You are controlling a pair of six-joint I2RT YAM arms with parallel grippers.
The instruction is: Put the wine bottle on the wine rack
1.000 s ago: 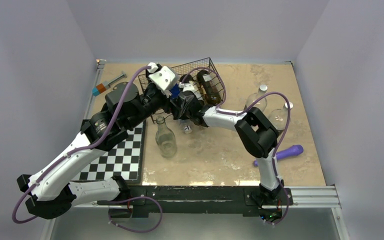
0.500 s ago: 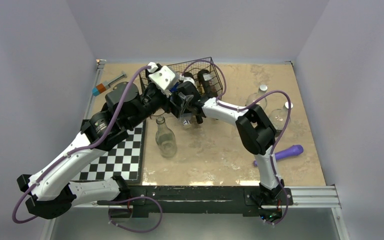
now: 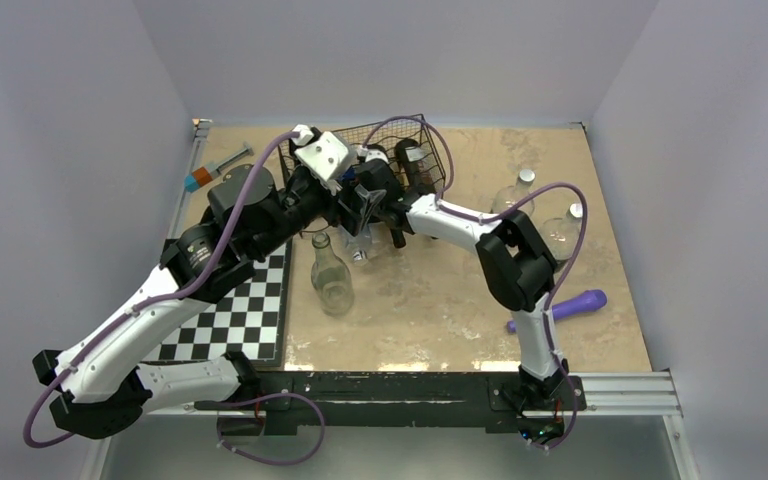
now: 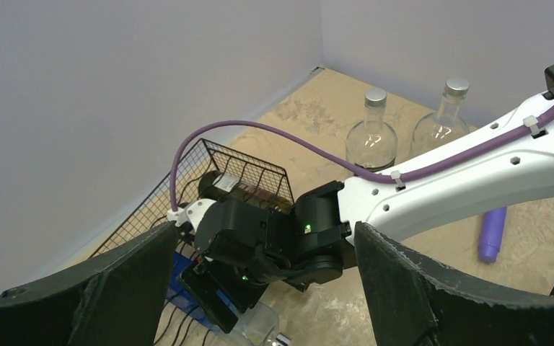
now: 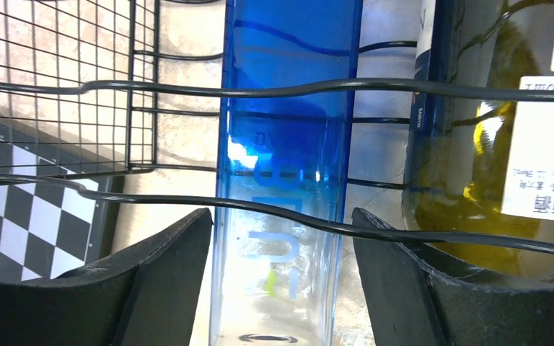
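The right gripper (image 5: 281, 216) has its two black fingers parted astride the blue bottle (image 5: 288, 108). In the right wrist view a thin strip of light shows between the finger at lower left and the glass. At the finger on the lower right I cannot tell whether it touches, so the claw reads as open, not pinching. The blue bottle is inside the wine rack (image 5: 151, 86), running from the bottom of that frame to the top, and two wavy wires cross in front of it. Just beside it, at the right of the frame, a dark green bottle (image 5: 476, 144) with a white label (image 5: 548, 144) lies in the same rack. The checkerboard mat (image 5: 14, 216) shows through the mesh at lower left.

The left gripper (image 4: 265, 238) is open wide and holds nothing. Its dark fingers fill the lower corners of the left wrist view, and between them, farther off, the right arm's black wrist reaches into the rack.

In the top view the rack sits at the upper centre of the table (image 3: 440, 300), with both wrists crowded against its front. An upright clear bottle (image 3: 330, 275) stands below them, near the mat's edge. Two capped clear bottles (image 3: 515, 200) stand at the right, and a purple object (image 3: 565, 305) lies below those.
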